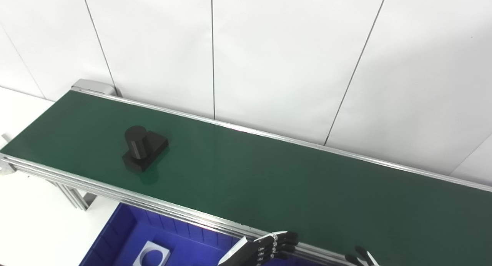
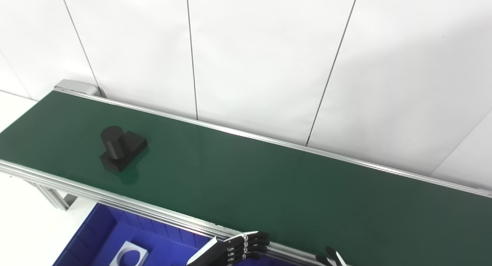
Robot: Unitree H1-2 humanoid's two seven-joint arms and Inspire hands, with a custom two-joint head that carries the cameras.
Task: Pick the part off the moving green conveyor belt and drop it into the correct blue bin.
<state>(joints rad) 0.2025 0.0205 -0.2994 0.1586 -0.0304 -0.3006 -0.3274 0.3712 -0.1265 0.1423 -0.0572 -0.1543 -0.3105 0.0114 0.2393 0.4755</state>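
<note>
Lying far left, part [image 1: 144, 148] (black), fingers [image 1: 278, 245] well apart

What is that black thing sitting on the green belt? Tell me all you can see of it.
The black part is a matte, plastic-looking piece: a flat oblong base with a short round cylinder standing upright on it, toward one side. It rests flat on the green conveyor belt near the belt's left end, turned at an angle to the belt's edges. Only the belt touches it; both hands are far away.
</note>
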